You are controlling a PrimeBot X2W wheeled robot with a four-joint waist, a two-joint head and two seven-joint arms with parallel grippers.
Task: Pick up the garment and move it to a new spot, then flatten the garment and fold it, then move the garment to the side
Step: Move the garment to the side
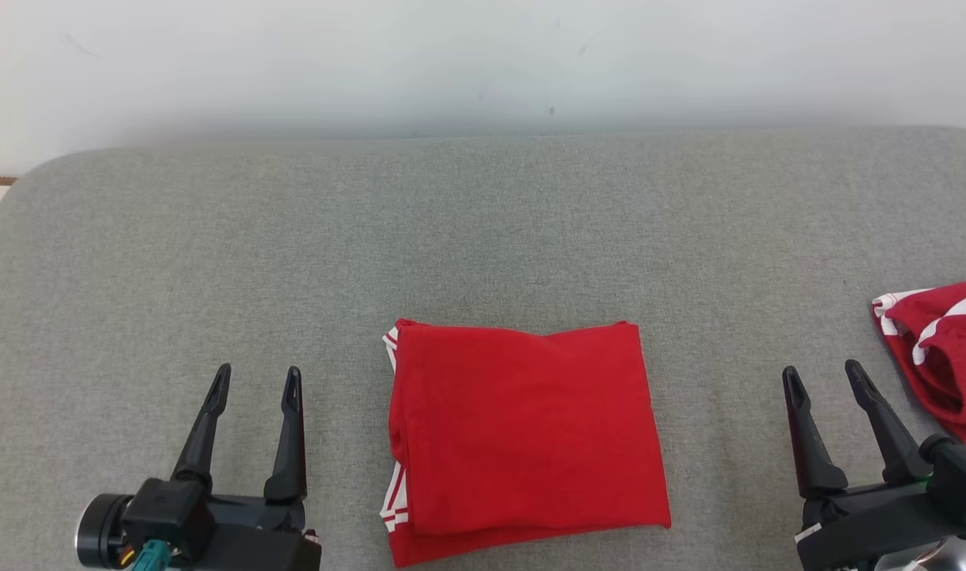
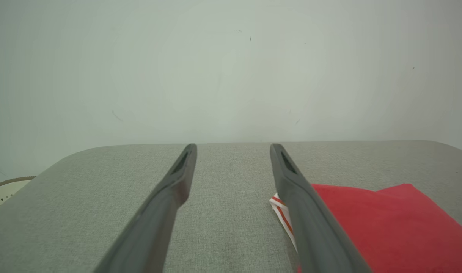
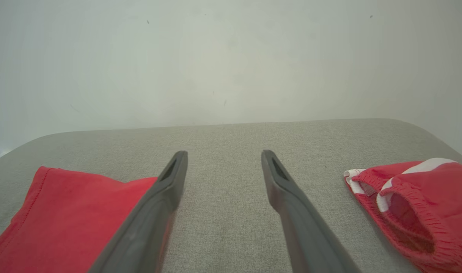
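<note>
Head view has the garment [image 1: 523, 436] sitting at the bottom middle of the frame, already folded into a neat red rectangle, with a bit of white-striped trim [image 1: 393, 507] peeking out along its left edge. It lies flat on the grey cushion [image 1: 483, 222] and nothing is touching it. The left gripper [image 1: 258, 370] is at the lower left and the right gripper [image 1: 822, 369] at the lower right, one on each side of the fold and both clear of it, fingers pointing up the frame. Both have their fingers spread wide with nothing between them, and the wrist views agree: just bare cushion in each gap. My guess is they're parked either side like that because the folding looks done. The only bit left would be shifting the stack off to the side, which probably wants a grab from both edges so the layers don't slide apart. Over at the right edge of the frame there's a second red piece [image 1: 943, 349] with white stripes, bunched up, apart from the folded one and close to the right gripper. So I'd reckon the side move shouldn't land on that or drag it along.
</note>
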